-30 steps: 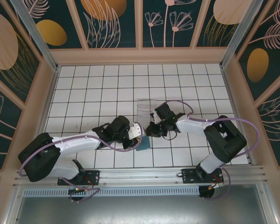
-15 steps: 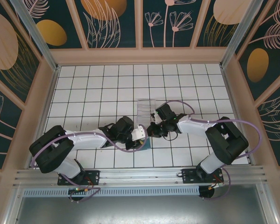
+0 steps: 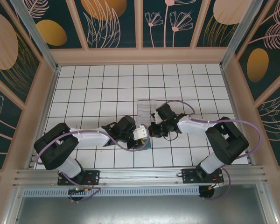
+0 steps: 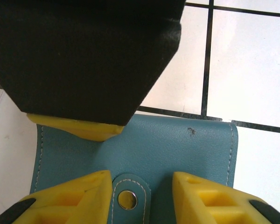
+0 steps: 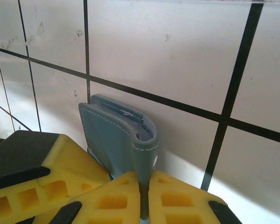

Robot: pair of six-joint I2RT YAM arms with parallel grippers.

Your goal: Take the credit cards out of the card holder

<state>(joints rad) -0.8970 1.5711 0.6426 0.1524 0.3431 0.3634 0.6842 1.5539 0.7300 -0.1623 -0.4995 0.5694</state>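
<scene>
Looking down from above, we have both claws near the middle of the bench (image 3: 84, 84), nearer its near edge than its far one and about midway between its left and right edges. The card holder (image 3: 146, 145) peeps out beneath them as a teal corner on the near-edge side.

The right claw (image 5: 144, 189) is clamped. In its wrist view the two yellow fingers (image 5: 177, 196) sit pressed together with a thin edge of the teal holder pinched between them. The holder rises away from those fingers as a folded sleeve, with pale stitching along the rim and its paler lining showing inside the curved end.

The left claw (image 4: 139, 179) is a different story. Its fingers stand apart, one on each side of the snap tab (image 4: 133, 186) with its metal stud. Nothing is squeezed between them, and I cannot tell whether their tips press on the teal face. At the top of that wrist view the right claw's black finger body and yellow pad cover the holder's opposite edge, so the two claws face each other across it.

From above, the claws are nearly touching. A clear tray (image 3: 146, 108) sits just beyond them toward the far edge, apart from the holder. I cannot tell whether the holder lies flat on the bench or is lifted off it.
</scene>
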